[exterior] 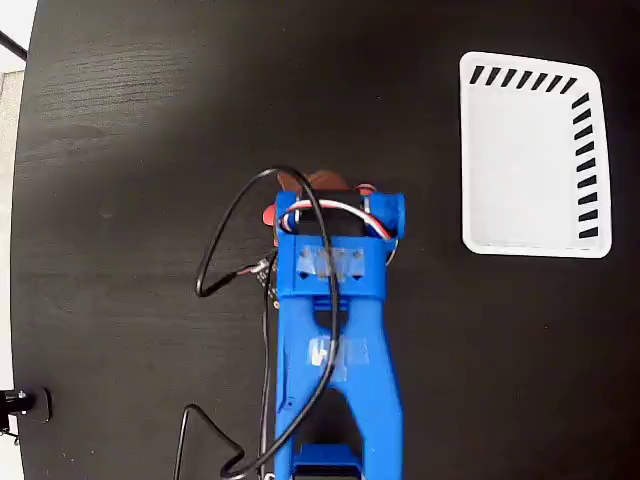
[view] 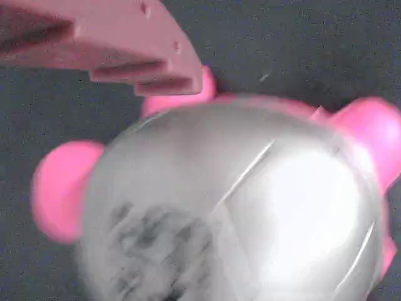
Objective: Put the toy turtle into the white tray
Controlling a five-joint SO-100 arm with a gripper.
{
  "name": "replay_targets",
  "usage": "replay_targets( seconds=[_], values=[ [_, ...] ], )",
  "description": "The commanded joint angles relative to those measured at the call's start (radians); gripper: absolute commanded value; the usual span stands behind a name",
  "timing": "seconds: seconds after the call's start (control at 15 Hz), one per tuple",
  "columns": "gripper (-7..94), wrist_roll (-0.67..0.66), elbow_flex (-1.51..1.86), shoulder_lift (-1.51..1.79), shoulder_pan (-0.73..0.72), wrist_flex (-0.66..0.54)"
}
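Matt dark wood against glossy plastic

The table [exterior: 120, 150] is black with a faint wood grain, matt. The white tray [exterior: 530, 225] looks like smooth plastic. The toy turtle [view: 238, 207] has a shiny, reflective shell and smooth pink feet. The arm [exterior: 335, 330] is blue plastic.

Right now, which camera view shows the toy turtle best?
The wrist view: the toy turtle fills it, showing the shiny domed shell and pink feet, though blurred. In the fixed view the blue arm hides nearly all of it.
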Motion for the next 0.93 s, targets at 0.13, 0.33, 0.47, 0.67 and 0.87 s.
replay_targets(
  seconds=[0.13, 0.33, 0.47, 0.67, 0.87],
  values=[
    [62, -0.008, 0.089, 0.028, 0.012, -0.061],
    [62, 0.005, 0.117, 0.018, 0.015, -0.107],
    [62, 0.028, 0.141, 0.015, 0.015, -0.160],
    [54, 0.046, 0.143, 0.015, 0.014, -0.181],
    [39, 0.060, 0.138, 0.015, 0.006, -0.184]
  ],
)
